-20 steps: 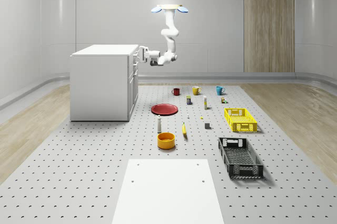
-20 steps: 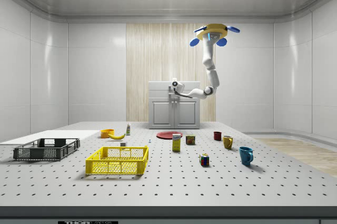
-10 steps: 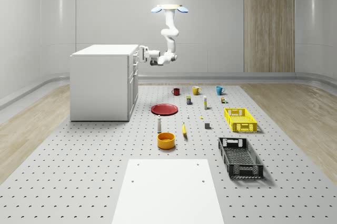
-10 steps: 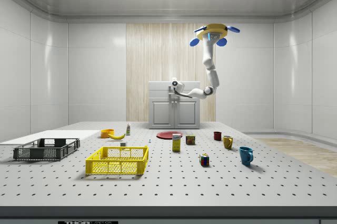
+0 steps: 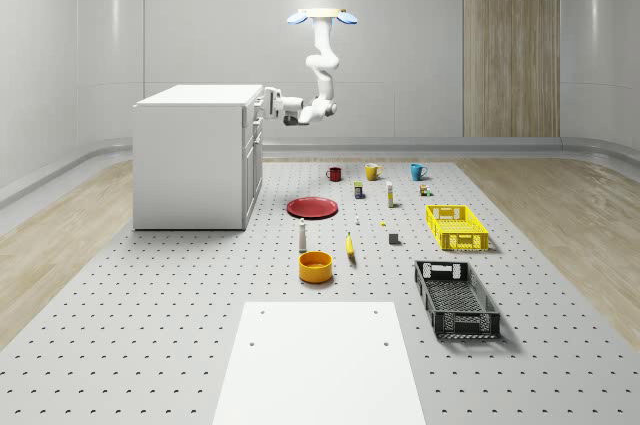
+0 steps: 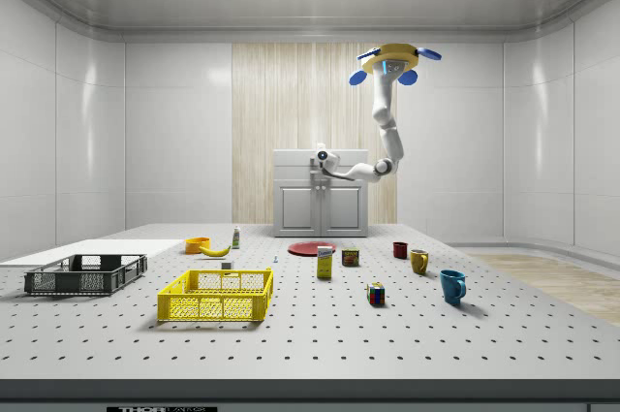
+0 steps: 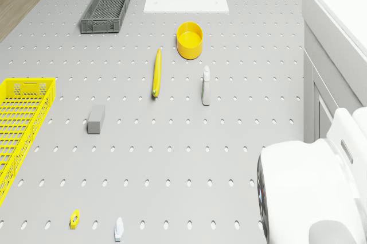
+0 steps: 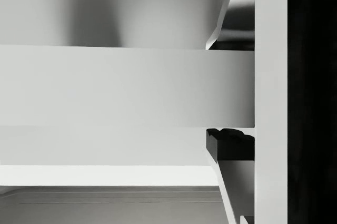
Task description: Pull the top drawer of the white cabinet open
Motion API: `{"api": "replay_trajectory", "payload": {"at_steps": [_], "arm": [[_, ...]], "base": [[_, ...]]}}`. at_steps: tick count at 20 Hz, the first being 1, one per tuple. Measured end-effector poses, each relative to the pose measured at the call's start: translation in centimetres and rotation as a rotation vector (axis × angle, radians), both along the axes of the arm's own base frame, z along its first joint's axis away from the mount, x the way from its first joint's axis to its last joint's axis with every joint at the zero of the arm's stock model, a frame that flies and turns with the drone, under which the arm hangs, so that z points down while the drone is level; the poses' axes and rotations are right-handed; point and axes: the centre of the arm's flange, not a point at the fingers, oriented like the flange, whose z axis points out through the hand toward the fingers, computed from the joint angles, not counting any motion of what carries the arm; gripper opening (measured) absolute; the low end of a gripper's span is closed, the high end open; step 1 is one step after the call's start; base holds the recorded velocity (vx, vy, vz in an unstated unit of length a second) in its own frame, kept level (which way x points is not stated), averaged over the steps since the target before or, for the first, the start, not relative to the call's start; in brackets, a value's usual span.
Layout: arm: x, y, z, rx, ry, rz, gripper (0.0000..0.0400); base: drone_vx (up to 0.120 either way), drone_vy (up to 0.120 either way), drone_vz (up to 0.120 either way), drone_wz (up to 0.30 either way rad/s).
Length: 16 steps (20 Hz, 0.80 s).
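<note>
Hovering high above the table (image 5: 140, 345), my drone (image 5: 322, 16) hangs to the right of the white cabinet (image 5: 190, 160) in the whole-scene view, over the far end of the pegboard. My arm bends down and leftward, putting my jaws (image 5: 268, 103) right against the cabinet's front at top drawer (image 5: 256, 105) level. Whether they are clenched on the handle or released, I cannot tell. A red plate (image 5: 312, 207) lies on the table below, just right of the cabinet.
</note>
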Motion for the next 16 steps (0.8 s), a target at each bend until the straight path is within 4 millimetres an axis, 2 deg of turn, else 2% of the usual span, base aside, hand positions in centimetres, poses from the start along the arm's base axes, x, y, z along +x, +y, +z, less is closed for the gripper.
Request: {"api": "replay_trajectory", "payload": {"at_steps": [8, 15, 16], "arm": [[0.1, -1.5, 0.0, 0.027, 0.016, 0.012, 0.0116], [0.1, -3.3, 0.0, 0.033, 0.006, 0.015, 0.0112], [0.1, -3.5, 0.2, 0.031, 0.019, 0.015, 0.0121]], "base": [[0.0, 0.0, 0.0, 0.0], [0.0, 0.0, 0.0, 0.0], [0.0, 0.0, 0.0, 0.0]]}}
